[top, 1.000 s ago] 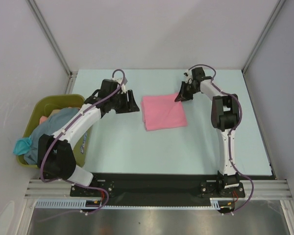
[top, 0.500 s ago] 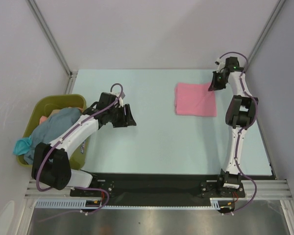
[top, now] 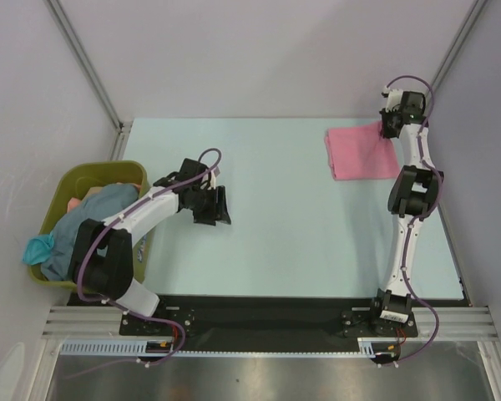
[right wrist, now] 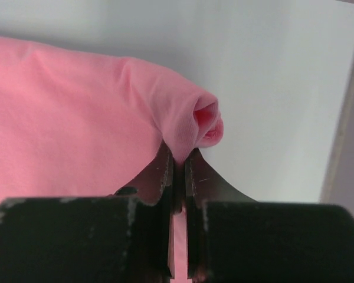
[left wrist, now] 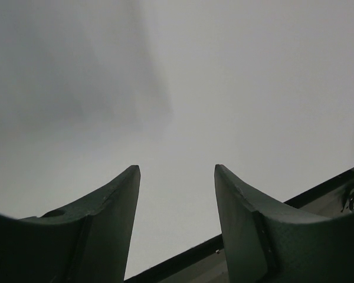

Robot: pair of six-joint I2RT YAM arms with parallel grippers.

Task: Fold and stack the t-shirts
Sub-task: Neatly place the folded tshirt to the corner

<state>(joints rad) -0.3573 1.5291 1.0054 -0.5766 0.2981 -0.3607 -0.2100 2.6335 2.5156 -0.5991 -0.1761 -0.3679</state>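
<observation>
Pale green worktop (top: 275,242), walled in grey on three sides, carries the pink shirt (top: 355,152) at its far right corner, folded into a rough rectangle and lying flat. On that shirt's far right edge the right jaws are pinched tight on a bunched fold of the cloth (the wrist view shows a small rolled lip of pink poking out just past the tips, with the rest spreading away to the left). The right arm (top: 411,190) reaches almost straight out from its base to that corner.

Well apart from the shirt, left of the worktop's middle, the left jaws stand open with nothing between them. Their wrist view shows only bare pale surface and a dark strip at the bottom right. The left arm (top: 142,213) bends across from its base, passing just beside the bin (top: 100,170) at the worktop's left edge. That olive bin holds a heaped grey-blue shirt (top: 88,219), a teal shirt (top: 38,248) spilling over its near left rim, and a scrap of peach cloth (top: 73,203) toward the far side.
</observation>
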